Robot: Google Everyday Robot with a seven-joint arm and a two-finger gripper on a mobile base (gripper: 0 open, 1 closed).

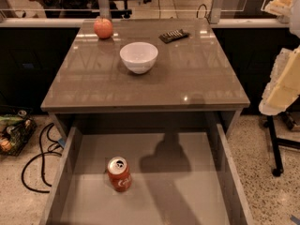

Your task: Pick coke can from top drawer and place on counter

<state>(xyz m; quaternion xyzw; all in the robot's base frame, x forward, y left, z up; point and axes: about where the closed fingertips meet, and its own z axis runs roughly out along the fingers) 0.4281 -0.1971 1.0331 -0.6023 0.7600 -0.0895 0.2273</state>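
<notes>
The coke can (119, 174), red with white script and a silver top, stands upright on the floor of the open top drawer (187, 191), left of its middle. The counter (187, 74) is the glossy grey-brown tabletop above the drawer. My gripper (287, 41) is at the right edge of the view, raised beside the counter's right side and far from the can. Its two cream ridged fingers (282, 86) stand apart with nothing between them. Its shadow falls on the drawer floor to the right of the can.
On the counter are a white bowl (138, 56) near the middle, a reddish apple (103, 28) at the back left and a dark snack bar at the back. Cables (40, 161) and a basket (14, 132) lie on the floor at left, and a black stand (276, 144) is at right.
</notes>
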